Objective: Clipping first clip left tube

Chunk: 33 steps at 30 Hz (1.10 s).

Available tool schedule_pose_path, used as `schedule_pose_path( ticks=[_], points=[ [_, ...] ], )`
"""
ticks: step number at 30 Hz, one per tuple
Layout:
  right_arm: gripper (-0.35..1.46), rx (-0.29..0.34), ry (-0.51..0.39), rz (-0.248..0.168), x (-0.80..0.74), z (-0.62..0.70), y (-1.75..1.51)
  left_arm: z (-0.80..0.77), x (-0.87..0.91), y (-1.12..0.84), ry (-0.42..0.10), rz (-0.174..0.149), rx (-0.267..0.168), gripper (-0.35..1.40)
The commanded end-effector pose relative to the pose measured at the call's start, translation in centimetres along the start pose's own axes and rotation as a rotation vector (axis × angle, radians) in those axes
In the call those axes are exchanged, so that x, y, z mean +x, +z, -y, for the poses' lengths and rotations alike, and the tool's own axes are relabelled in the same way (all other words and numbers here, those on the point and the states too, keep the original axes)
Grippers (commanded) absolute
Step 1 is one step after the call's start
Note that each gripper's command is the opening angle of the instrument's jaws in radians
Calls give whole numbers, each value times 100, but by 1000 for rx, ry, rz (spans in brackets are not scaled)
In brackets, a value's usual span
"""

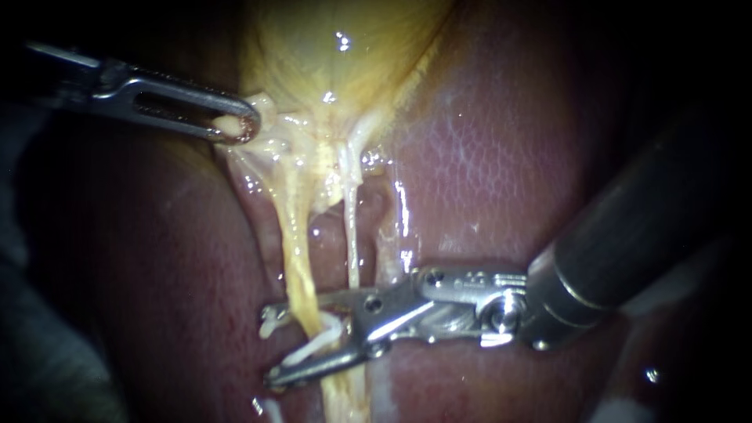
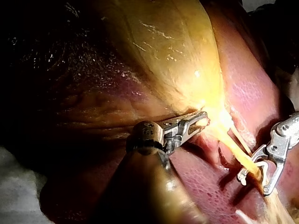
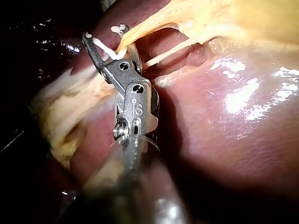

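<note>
The left instrument (image 1: 235,125) and the right instrument (image 1: 272,348) are bare bright metal, polished near the tips; the right one's shaft is darker and satin-dull. The clip (image 1: 317,345) looks like smooth white plastic. The liver (image 1: 486,157) is wet, glossy and finely pebbled, the gallbladder (image 1: 337,55) slick and faintly wrinkled, and the left tube (image 1: 301,266) moist and fibrous.

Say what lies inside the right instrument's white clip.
The left tube passes through the open white clip held by the right instrument; liver lies beneath. The tube covers part of the instrument behind it.
</note>
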Motion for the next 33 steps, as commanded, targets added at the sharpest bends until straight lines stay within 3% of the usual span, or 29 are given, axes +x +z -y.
schedule_pose_path(
  ticks=[1,5,19,21,24,33],
  points=[
    [42,-1,6,1,1,0,0,0,0,0,0,0,0,-35],
    [34,0,19,-1,4,0,-2,0,0,0,0,0,0,-35],
    [-20,3,62,-2,5,1,-8,0,0,0,0,0,0,-35],
    [-35,-5,68,-5,5,2,-9,0,0,-1,0,0,0,-35],
    [-35,-27,132,-19,4,1,-12,0,0,0,0,0,0,-35],
    [-35,-39,150,-21,3,1,-14,0,0,0,0,0,0,-35]
  ],
)
